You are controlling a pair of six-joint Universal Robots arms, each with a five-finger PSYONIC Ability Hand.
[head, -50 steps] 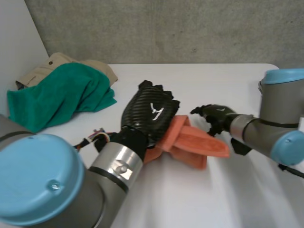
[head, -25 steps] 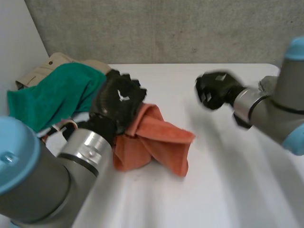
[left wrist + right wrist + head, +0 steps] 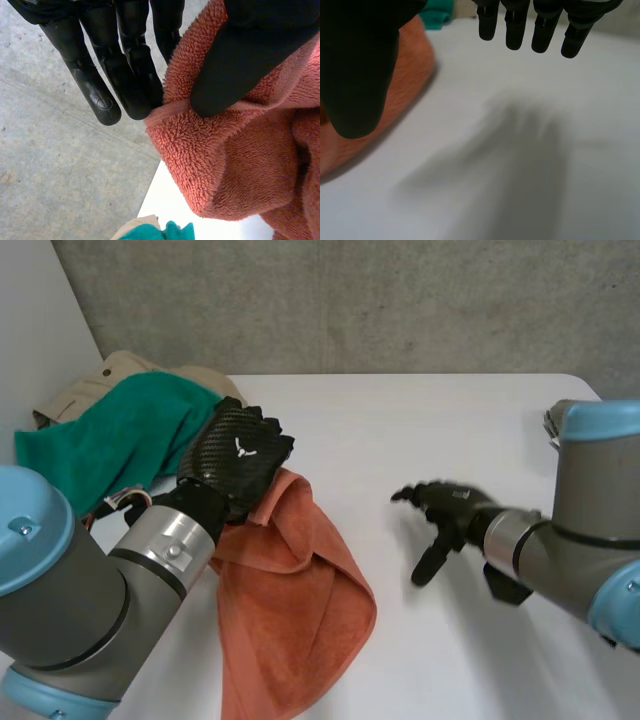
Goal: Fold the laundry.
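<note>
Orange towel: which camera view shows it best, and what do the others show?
The head view: most of the orange towel trails from the left hand onto the table. The left wrist view shows its pinched hem; the right wrist view, one edge.

Black left hand [image 3: 125, 55] at the frame's edge, straight fingers [image 3: 90, 80] reaching toward the middle. Thumb [image 3: 240, 65] pressed on the hemmed edge of a salmon terry towel [image 3: 235, 165], pinching it against the fingertips. Towel bunched in folds beneath the thumb, taking up one side of the frame. Behind the fingers, grey concrete [image 3: 50, 170]. Beyond the towel, a strip of white table [image 3: 165, 210]. At the frame's margin, a scrap of teal cloth [image 3: 172, 232] touching a beige garment [image 3: 132, 234].
</note>
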